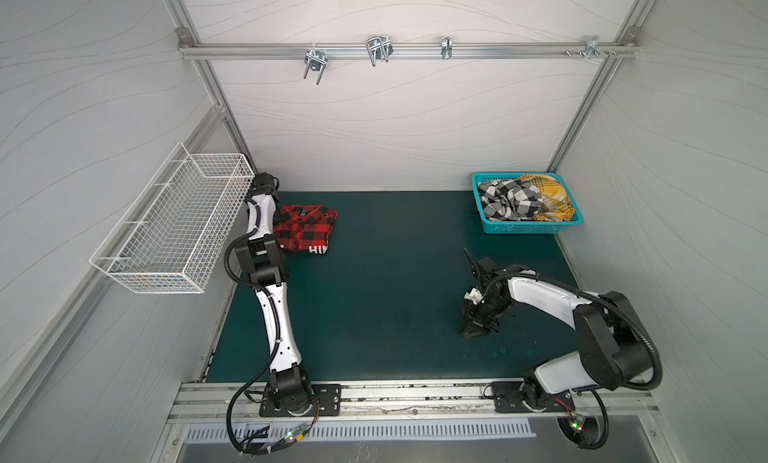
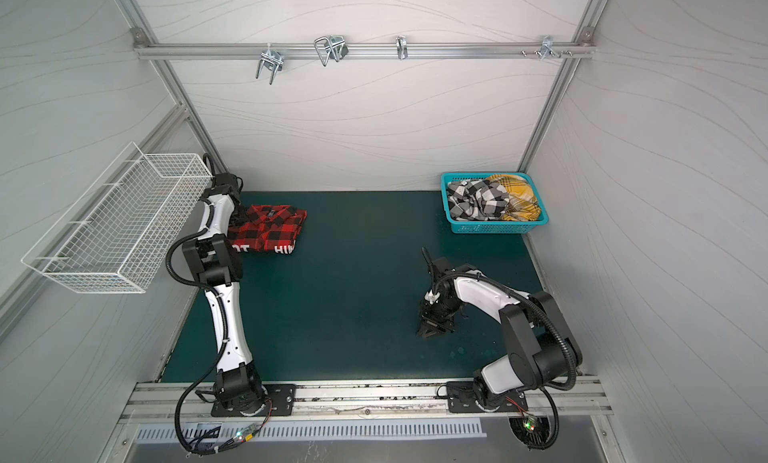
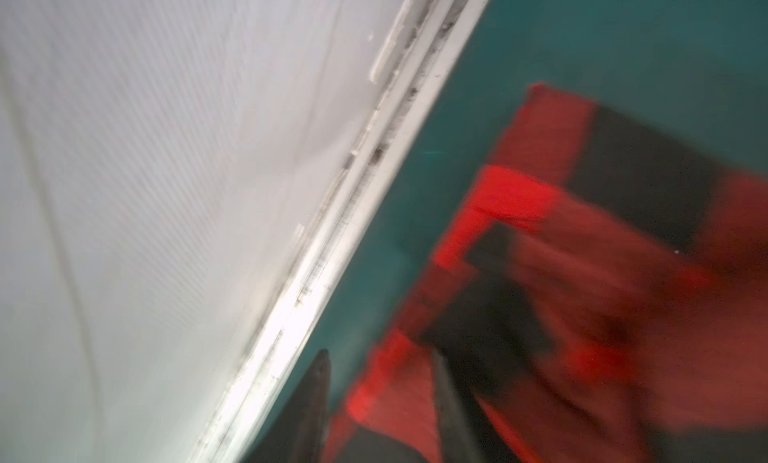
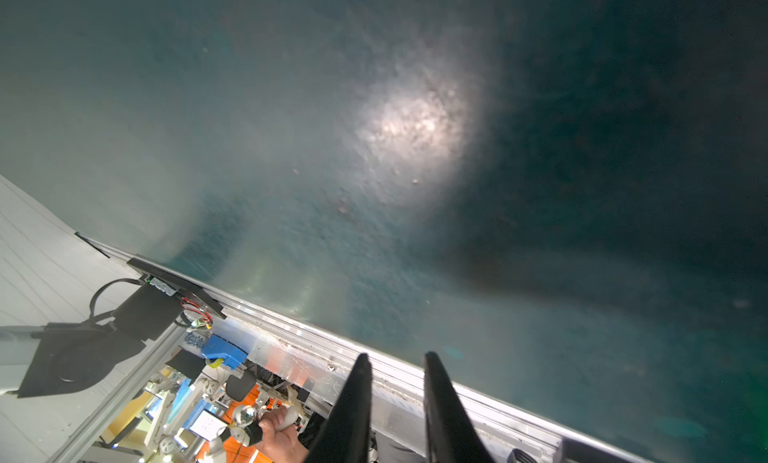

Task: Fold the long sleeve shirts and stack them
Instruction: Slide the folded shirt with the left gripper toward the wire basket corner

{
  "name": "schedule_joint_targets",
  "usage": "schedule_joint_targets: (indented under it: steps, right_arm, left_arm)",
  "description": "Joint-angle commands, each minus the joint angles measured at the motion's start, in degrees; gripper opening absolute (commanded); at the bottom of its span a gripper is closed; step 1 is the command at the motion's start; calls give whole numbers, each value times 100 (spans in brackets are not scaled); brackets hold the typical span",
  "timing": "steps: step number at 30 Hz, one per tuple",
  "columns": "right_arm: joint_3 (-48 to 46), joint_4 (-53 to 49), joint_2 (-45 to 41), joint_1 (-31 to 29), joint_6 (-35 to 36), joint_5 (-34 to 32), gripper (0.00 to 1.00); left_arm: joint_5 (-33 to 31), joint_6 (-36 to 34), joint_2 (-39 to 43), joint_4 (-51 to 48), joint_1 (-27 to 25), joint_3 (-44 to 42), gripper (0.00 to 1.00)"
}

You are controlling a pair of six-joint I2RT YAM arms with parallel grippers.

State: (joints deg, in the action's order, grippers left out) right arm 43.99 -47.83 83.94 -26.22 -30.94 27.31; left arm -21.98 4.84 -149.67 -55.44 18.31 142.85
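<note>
Shirt [image 1: 306, 229], red check, folded: collar twd back wall [image 1: 395, 128], lettered hem twd front; L/R jaws spread.

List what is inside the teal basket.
A crumpled black-and-white check shirt and a mustard-yellow plaid shirt fill the teal basket. Its floor, and anything beneath them, is covered.

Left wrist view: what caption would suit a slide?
Left gripper, jaws apart, at the edge of a red-and-black checked shirt near the wall.
</note>
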Motion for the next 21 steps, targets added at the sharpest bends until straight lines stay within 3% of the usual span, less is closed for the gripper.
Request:
schedule_joint_targets:
  steps: [1, 5, 10, 14, 18, 21]
  right_arm:
    - [278, -384, -144, 3, 57, -130, 32]
    - [449, -517, -434, -120, -71, -243, 33]
    - [485, -834, -906, -279, -131, -485, 34]
    - [284, -916, -1257, -286, -287, -529, 34]
    - [315, -1050, -1446, -287, -360, -588, 35]
    - [439, -1129, -1477, -287, -378, -677, 35]
  left_arm:
    - [429, 158, 132, 2, -192, 228, 55]
    - [518, 403, 469, -135, -562, 70, 56]
    - [29, 600, 1265, 475, -1456, -1209, 58]
    - [-574, 751, 1194, 303, -2211, -1286, 59]
    - [-422, 1028, 1058, 231, -2674, -1353, 58]
    - [104, 1311, 970, 331, -2737, -1504, 56]
